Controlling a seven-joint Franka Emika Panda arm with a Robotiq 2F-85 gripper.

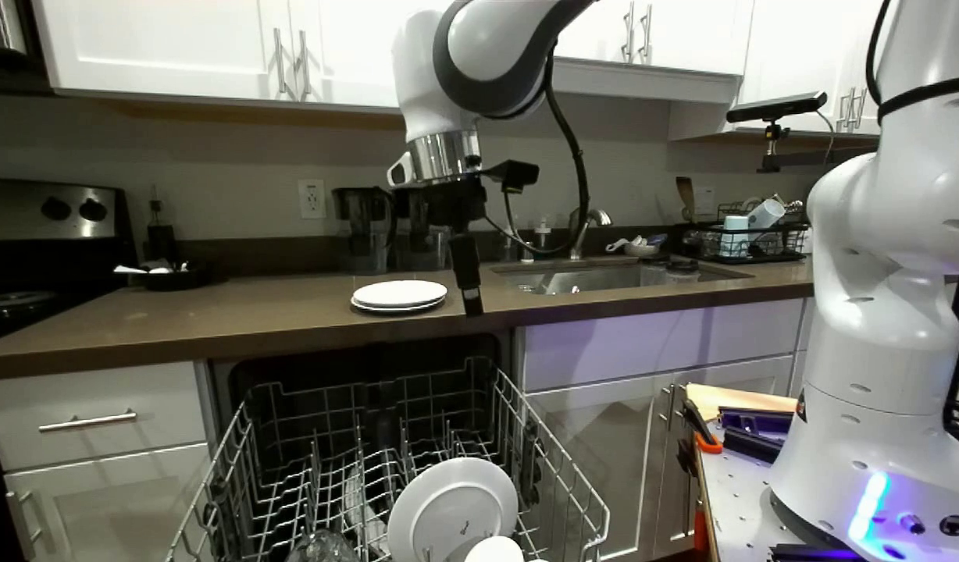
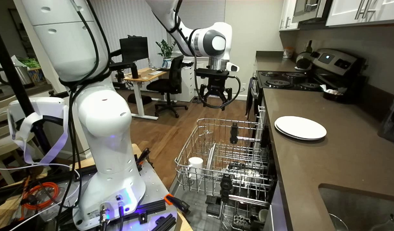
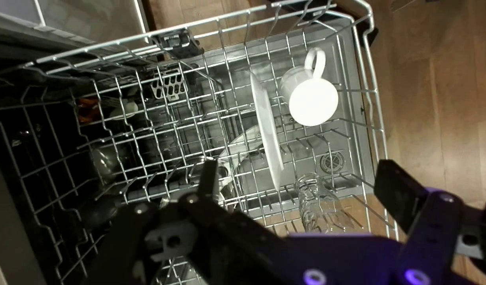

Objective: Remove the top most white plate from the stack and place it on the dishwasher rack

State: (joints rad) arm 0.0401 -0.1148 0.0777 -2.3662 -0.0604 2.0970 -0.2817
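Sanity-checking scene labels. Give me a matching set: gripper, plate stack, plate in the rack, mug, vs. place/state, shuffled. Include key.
Column 1
1. gripper
2. plate stack
3. racked plate
4. mug

Column 2
A. standing on edge
B. in the dishwasher rack, near an outer corner
C. open, above the rack
D. on the countertop

Pairs: 1-C; 2-D; 3-A; 4-B

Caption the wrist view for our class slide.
Open claw above the rack, which holds a plate on edge, a white mug and a glass.
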